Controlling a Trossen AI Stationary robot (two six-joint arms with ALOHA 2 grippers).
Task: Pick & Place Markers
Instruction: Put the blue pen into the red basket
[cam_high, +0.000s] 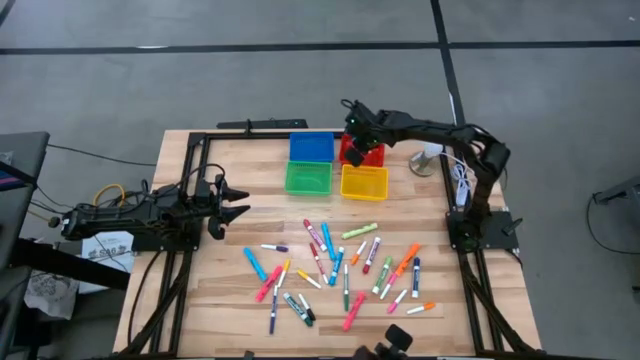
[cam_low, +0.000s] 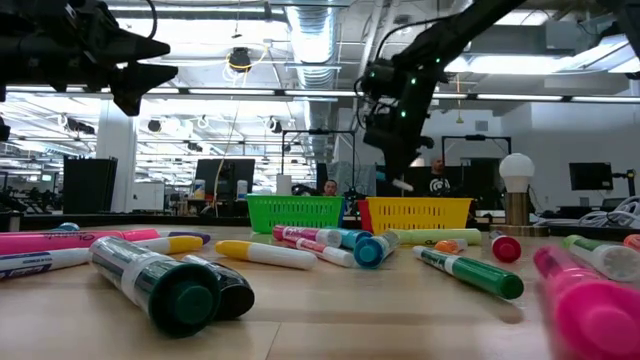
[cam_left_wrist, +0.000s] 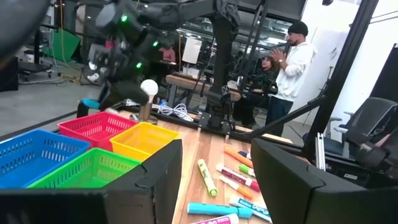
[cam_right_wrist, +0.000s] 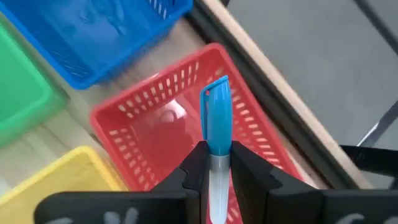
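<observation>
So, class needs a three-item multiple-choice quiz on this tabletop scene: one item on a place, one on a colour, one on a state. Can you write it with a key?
1. The right gripper is above which bin?
A. green bin
B. red bin
C. yellow bin

2. What colour is the cap of the marker it holds?
A. blue
B. orange
C. pink

3. How does the left gripper stand?
A. shut on a marker
B. open, holding nothing
C. resting inside a bin

Key: 1 B, the right wrist view shows red mesh directly beneath the fingers. 2 A, the cap sticking out past the fingers is blue. 3 B, the left wrist view shows a wide gap between its fingers with nothing in it.
</observation>
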